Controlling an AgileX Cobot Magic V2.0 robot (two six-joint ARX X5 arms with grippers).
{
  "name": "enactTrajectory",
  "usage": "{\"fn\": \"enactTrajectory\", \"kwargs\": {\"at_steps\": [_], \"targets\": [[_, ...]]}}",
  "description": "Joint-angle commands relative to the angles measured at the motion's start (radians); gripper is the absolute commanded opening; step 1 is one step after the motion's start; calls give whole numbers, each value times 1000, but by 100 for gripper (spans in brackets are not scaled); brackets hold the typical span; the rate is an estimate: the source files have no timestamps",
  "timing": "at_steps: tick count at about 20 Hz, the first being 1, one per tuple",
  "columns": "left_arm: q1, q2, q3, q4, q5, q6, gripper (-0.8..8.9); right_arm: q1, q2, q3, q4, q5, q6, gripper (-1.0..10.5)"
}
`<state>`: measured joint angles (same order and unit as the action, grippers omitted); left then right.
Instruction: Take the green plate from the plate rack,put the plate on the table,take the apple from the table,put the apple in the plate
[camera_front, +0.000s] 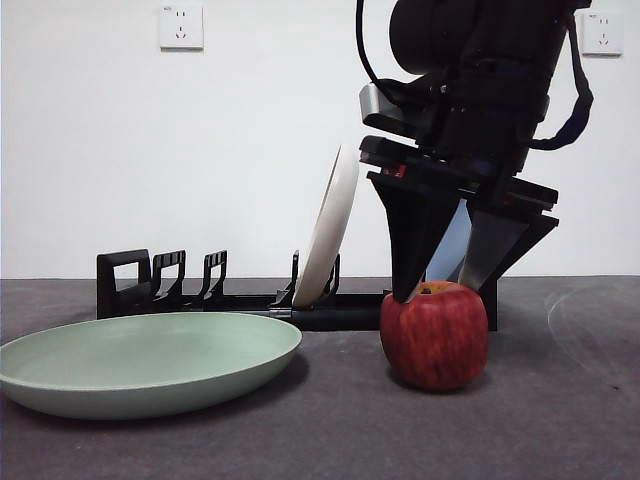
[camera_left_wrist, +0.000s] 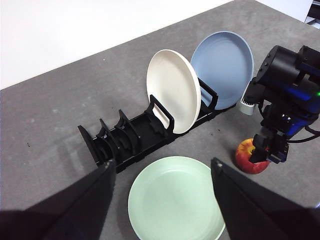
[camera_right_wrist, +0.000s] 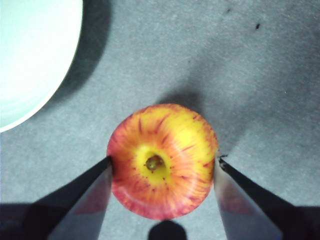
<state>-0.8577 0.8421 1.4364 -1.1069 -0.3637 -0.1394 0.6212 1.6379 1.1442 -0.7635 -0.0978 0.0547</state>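
Black right gripper (camera_right_wrist: 164, 165) jaws gripping the apple (camera_right_wrist: 162, 160).

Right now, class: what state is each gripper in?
Left gripper: open, empty, above the green plate.
Right gripper: closed, jaws either side of the apple, gripping it.

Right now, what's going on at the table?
The green plate is out of the plate rack and lies flat on the table. The right gripper hangs over the apple, jaws gripping either side of it, apple not lifted. The left gripper waits, open, above the plate. A cream-white plate and blue plate stand in the rack.
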Motion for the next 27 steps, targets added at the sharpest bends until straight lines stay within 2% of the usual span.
{"fn": "enactTrajectory", "kwargs": {"at_steps": [1,3,8,13,16,21,27], "targets": [[3,-2,-2,-2,-4,0,322,2,14,-10,-14,-6,-7,78],[3,-2,-2,-2,-4,0,322,2,14,-10,-14,-6,-12,25],[3,-2,-2,-2,-4,0,322,2,14,-10,-10,2,-14,-12],[3,-2,-2,-2,-4,0,319,2,14,21,-29,1,-14,-12],[3,-2,-2,-2,-4,0,319,2,14,103,-95,-15,-14,-12],[3,-2,-2,-4,-4,1,319,20,14,304,-144,-145,-33,-12],[3,-39,-2,-37,-4,0,318,143,16,433,-17,-144,-29,-12]]}}
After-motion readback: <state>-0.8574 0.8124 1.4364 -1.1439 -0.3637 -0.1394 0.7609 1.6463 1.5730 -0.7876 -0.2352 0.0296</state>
